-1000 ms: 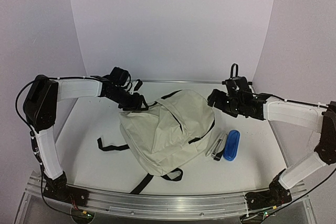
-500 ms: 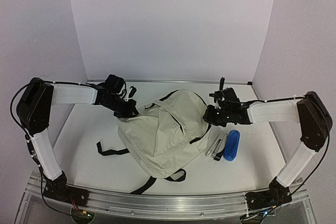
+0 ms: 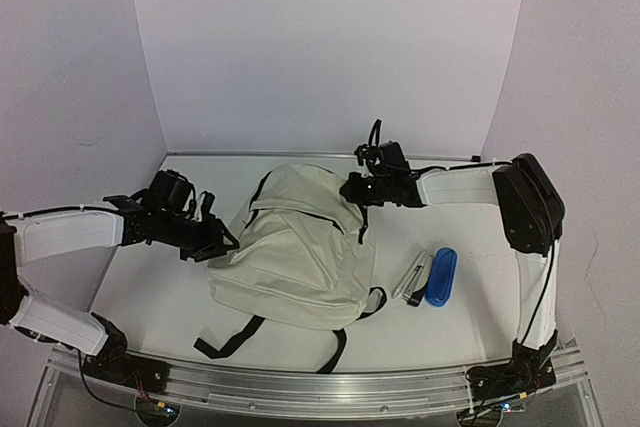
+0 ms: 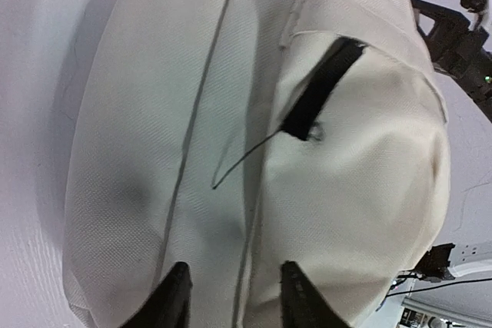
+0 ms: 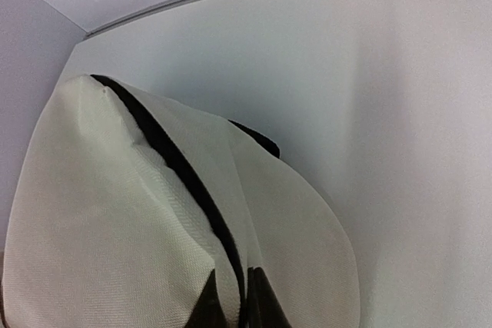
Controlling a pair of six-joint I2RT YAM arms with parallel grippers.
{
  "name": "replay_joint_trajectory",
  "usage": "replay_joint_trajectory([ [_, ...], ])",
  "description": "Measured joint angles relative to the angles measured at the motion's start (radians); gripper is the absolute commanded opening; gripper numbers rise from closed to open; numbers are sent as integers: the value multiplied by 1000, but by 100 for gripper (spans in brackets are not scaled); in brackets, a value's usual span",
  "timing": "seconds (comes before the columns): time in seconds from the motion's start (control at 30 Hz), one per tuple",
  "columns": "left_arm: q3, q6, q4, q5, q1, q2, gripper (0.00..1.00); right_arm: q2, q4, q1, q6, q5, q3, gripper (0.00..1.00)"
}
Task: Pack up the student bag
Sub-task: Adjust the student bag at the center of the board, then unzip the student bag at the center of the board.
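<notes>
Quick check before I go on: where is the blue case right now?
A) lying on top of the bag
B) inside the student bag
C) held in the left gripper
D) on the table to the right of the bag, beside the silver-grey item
D: the top view shows the blue case lying on the table, outside and to the right of the student bag, right beside the silver-grey item.

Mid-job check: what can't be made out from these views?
Inside the student bag: hidden by its own fabric, every view.
Right claw: how much fabric it pinches, cut off by the right wrist view's bottom edge.
Left claw: whether it touches fabric, left wrist view cuts it off.
Grey item beside the blue case: too small, top view.
</notes>
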Motion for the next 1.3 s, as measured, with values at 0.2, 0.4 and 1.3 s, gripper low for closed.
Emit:
replay_joint_trajectory([
  [0.2,101,-3,-66,-29,0,-26,60,9,42,7,-18,-6,15,45],
  [0.4,295,76,-110,-77,0,142,53,-82,62,7,-20,10,-99,59],
  [1.3,395,181,-166,-96,-39,319,27,-309,63,8,-2,47,-257,60],
])
